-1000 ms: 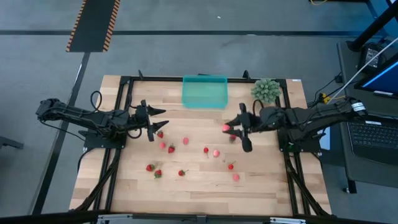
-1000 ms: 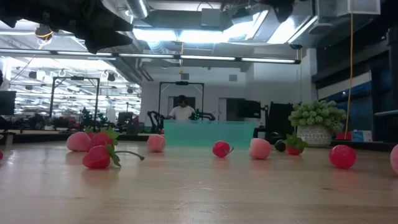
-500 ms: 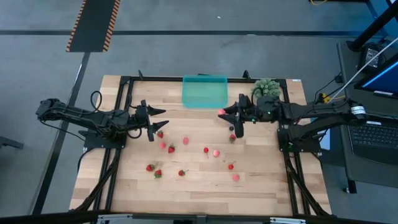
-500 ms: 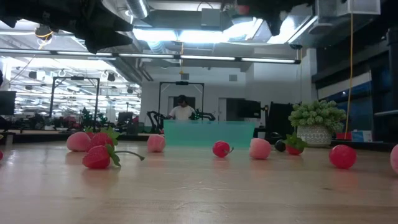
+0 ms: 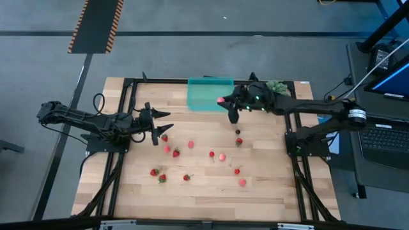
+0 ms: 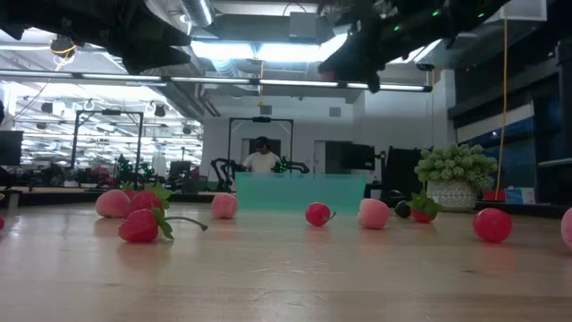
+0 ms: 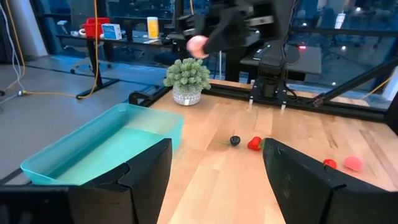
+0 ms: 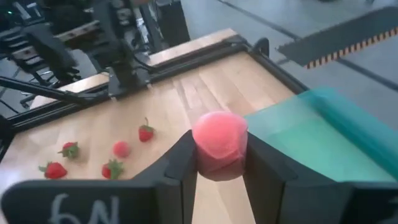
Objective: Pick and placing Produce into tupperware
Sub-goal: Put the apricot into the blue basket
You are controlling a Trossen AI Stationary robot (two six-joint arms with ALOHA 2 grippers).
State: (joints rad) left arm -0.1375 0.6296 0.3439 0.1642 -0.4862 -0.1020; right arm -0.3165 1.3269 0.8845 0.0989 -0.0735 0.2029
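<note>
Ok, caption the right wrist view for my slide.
Right gripper holds a pink berry beside the teal tupperware.

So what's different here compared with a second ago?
The right gripper, shut on a pink berry, has swung from mid-table toward the far edge and now sits at the teal tupperware's right rim. The left gripper stayed open and parked at the left. The loose berries on the table haven't moved.
</note>
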